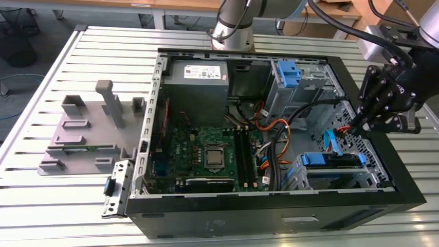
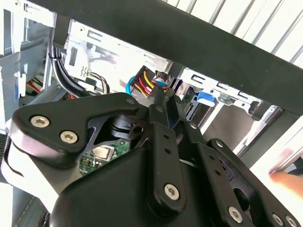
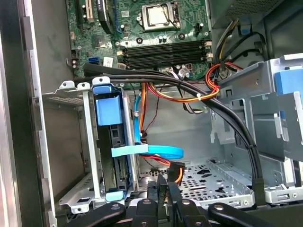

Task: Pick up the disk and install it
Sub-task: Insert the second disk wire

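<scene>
Exterior view is showing the gripper point(image 1: 358, 128) hanging with fingers slightly apart, beside the case's side wall, while the disk point(image 1: 332, 160) is sitting in its drive cage point(image 1: 373, 177), apparently installed.

This looks like a robotics lab or test workshop. An opened computer case point(image 1: 274, 128) lies on its side on a slatted aluminium bench point(image 1: 116, 56), its motherboard point(image 1: 205, 154) and cables bare. Just beside the case, on the exterior view's left, sits a grey fixture plate point(image 1: 82, 134) with upright holders. Behind the case a robot arm's base point(image 1: 233, 25) is mounted to the bench. Beyond the bench, farther from the case, are wooden desks point(image 1: 137, 6), a grey floor and a black wire bin point(image 1: 17, 41).
</scene>
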